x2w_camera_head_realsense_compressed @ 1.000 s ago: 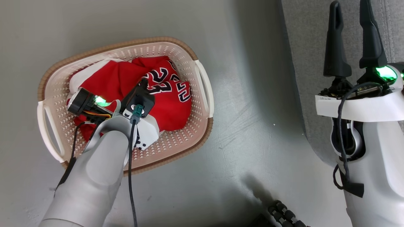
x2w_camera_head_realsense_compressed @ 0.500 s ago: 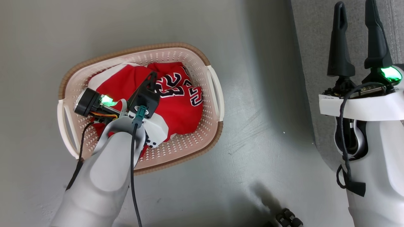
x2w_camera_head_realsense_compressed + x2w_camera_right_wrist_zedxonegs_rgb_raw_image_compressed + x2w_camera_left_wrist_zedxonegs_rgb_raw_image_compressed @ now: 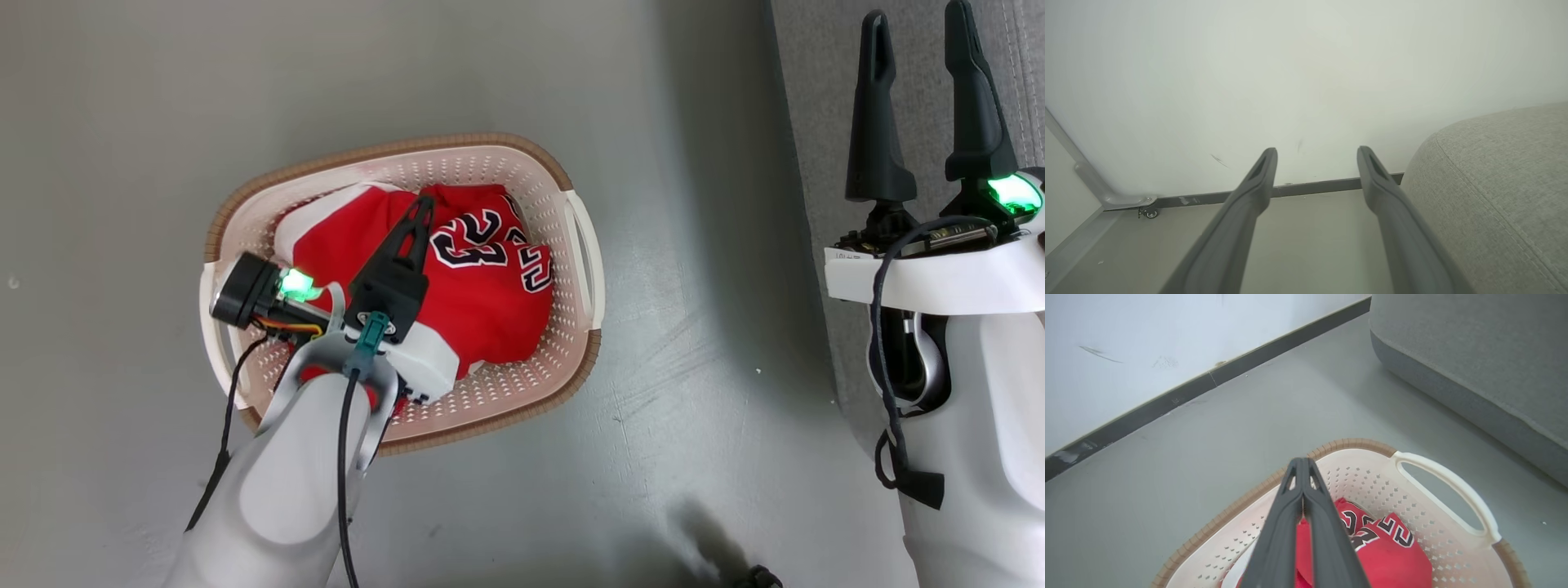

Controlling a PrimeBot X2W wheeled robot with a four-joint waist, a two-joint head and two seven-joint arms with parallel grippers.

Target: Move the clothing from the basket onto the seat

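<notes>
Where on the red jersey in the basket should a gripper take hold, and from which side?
Pinch a raised fold of the jersey beside the 23 lettering, coming straight down from above: it lies crumpled with humps standing up, and the basket walls block any sideways approach. The left gripper, shut above it, looks nearest.

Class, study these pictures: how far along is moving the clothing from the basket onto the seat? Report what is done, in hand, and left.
Done: nothing; the clothing lies in the basket, none on the seat where visible. In hand: the left pincer, shut, points over it; no grip is evident. The right pincer stands open by the seat. Left: lifting the clothing across.
</notes>
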